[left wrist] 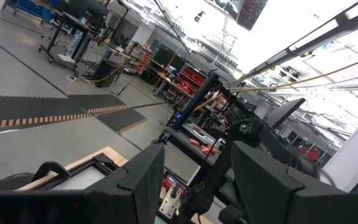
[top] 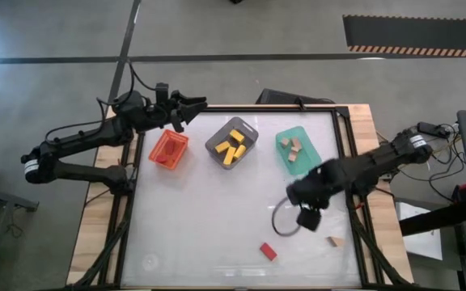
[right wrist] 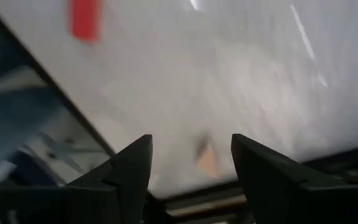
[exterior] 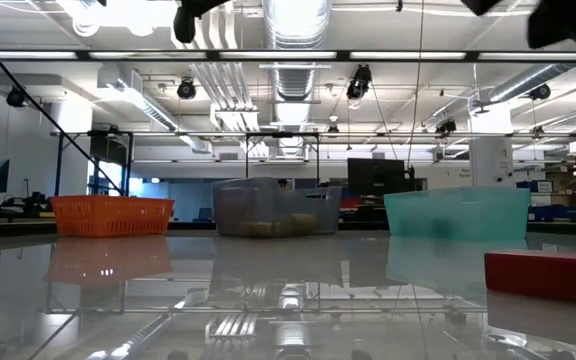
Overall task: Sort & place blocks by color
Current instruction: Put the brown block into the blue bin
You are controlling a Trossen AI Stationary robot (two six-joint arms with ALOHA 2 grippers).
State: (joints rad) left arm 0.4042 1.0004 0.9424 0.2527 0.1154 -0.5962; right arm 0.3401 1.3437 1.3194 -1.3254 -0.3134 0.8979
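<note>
Left claw [top: 191, 107] parked at far left, fingers apart. Right claw [top: 307, 217] mid-right, well above the table, fingers spread, empty.

In the low view a red block [exterior: 553, 276] at the lower right is cut off by the frame's right edge, so its full length cannot be told. The grey bin [exterior: 276, 208] at centre shows only dim yellowish shapes through its cloudy wall, and what lies in the green bin [exterior: 456, 214] and the orange bin [exterior: 112, 215] cannot be made out there. In the right wrist view the worktop [right wrist: 241, 81] is smeared with blur; a tan block [right wrist: 207, 157] low in the middle and a red block [right wrist: 84, 18] at the upper left show as soft patches without clear edges.
</note>
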